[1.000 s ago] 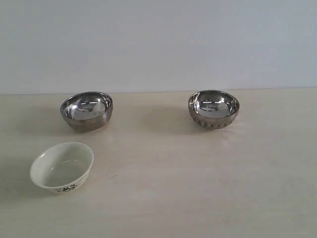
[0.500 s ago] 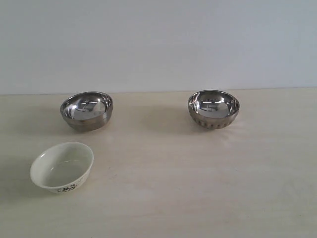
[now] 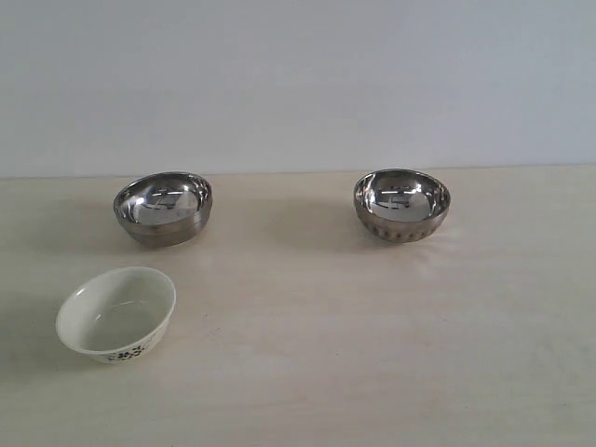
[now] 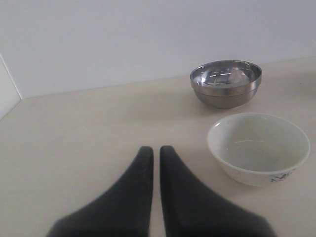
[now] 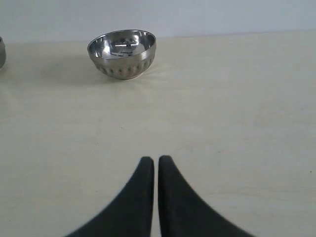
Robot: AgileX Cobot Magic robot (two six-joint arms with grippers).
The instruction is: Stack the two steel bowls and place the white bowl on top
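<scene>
Both pincers are clenched on nothing: the left gripper (image 4: 154,150) and the right gripper (image 5: 152,160) each hold their dark fingers almost together over the tabletop. In the exterior view the plain steel bowl (image 3: 163,207) stands back left and the dimpled steel bowl (image 3: 401,205) back right, well apart (both upright). The white bowl (image 3: 115,313) sits in front of the plain one, not touching it. All three rest on the pale table (image 3: 372,354).

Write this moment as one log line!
stack: none; plain steel bowl, dimpled steel bowl: apart; white bowl: separate; left gripper: shut, empty; right gripper: shut, empty
</scene>
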